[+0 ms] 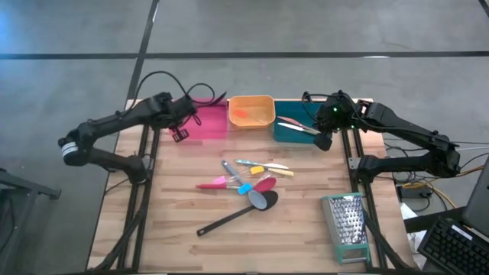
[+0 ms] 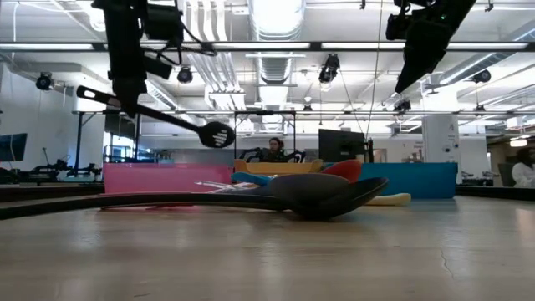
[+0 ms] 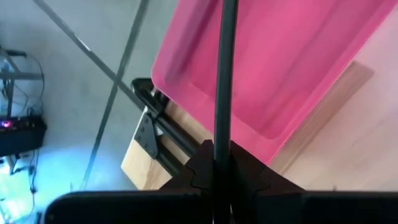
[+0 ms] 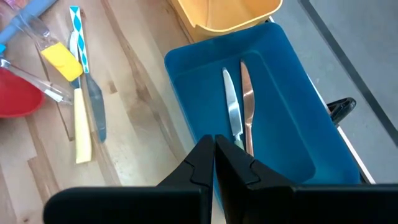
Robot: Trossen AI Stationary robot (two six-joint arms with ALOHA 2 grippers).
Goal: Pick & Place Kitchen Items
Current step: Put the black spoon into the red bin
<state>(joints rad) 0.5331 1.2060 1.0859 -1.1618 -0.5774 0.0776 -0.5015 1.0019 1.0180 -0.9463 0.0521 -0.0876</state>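
Observation:
My left gripper (image 1: 179,131) hangs over the near left corner of the pink bin (image 1: 208,121) and is shut on a black long-handled slotted spoon (image 2: 167,117). My right gripper (image 4: 214,152) is shut and empty, high above the teal bin (image 4: 249,124), where a silver knife (image 4: 231,109) and a copper-coloured knife (image 4: 247,102) lie flat. The other kitchen items, red and pink spatulas and small blue and yellow pieces (image 1: 244,179), lie in a loose pile mid-table. A black spoon (image 1: 237,214) lies nearer the front, its bowl against the pile. My left gripper pinches the black spoon's thin handle (image 3: 219,134) between its two fingers, near the handle's free end (image 2: 84,93). The fingers come from above and lie across the handle. The spoon is lifted clear above the pink bin and slants slightly down toward its slotted head (image 2: 217,134).
An orange bin (image 1: 252,101) with an orange piece in it stands between the pink and teal bins at the table's far edge. A metal grater (image 1: 348,225) with green trim lies at the near right. The near left of the tabletop is bare wood. People sit at desks in the room behind.

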